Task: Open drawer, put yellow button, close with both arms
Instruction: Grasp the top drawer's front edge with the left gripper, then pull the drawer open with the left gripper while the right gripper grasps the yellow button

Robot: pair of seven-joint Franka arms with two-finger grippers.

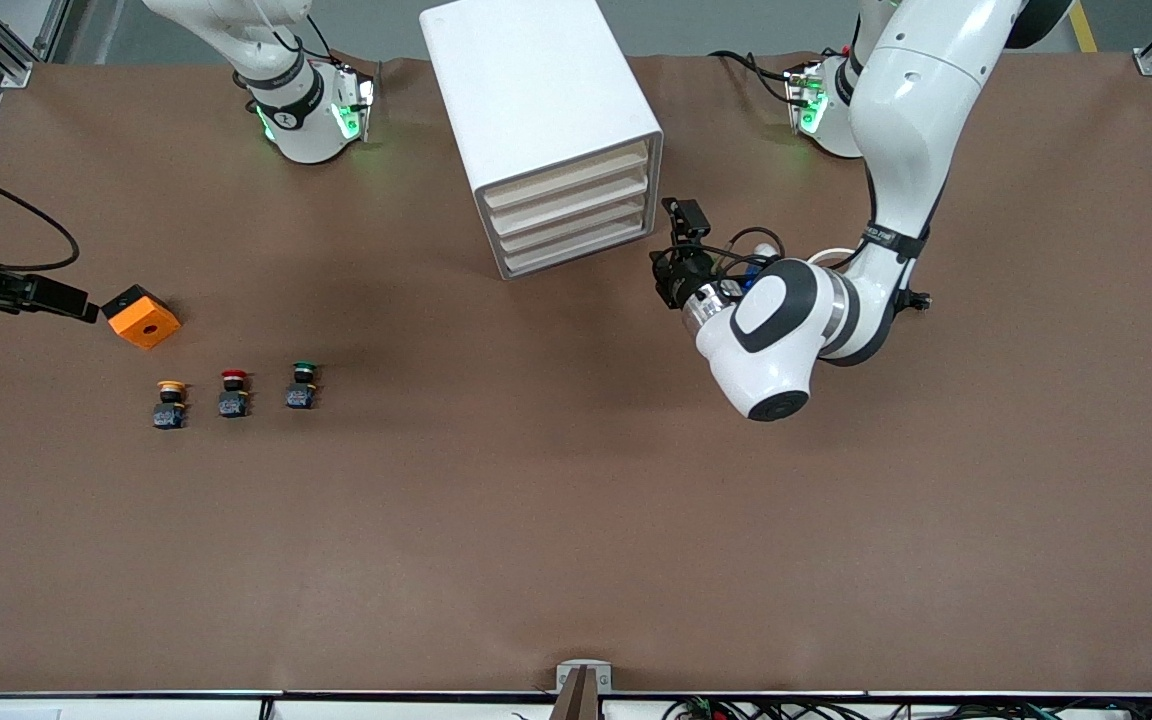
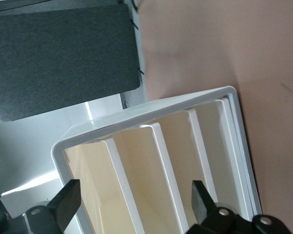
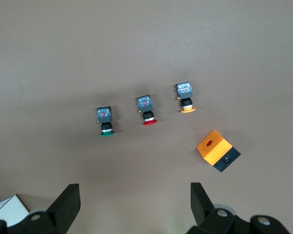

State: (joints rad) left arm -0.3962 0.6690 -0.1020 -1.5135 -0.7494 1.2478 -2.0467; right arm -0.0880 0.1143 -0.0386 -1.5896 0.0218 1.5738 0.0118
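the left gripper (image 1: 674, 240) sits just beside the open face of the white cabinet (image 1: 536, 100), its fingers (image 2: 68, 200) spread and holding nothing, facing the stack of four cream tray drawers. all four look shut, and the drawer (image 1: 568, 177) meant for the task is the uppermost one. the fronts lie close together, so the likely slip is a finger catching the second tray's lip, or straddling two lips, and pulling the wrong drawer out; a skewed pull might also drag the whole cabinet across the brown counter (image 1: 576, 520). the yellow button (image 1: 170, 403) stands at the right arm's end of the counter, first in a row with the red button (image 1: 233, 392) and the green button (image 1: 302, 386), near an orange box (image 1: 141, 316). the right gripper (image 3: 134, 207) hangs high over that row, fingers released; the caps are small and alike, so a drifting descent could close on the red one.
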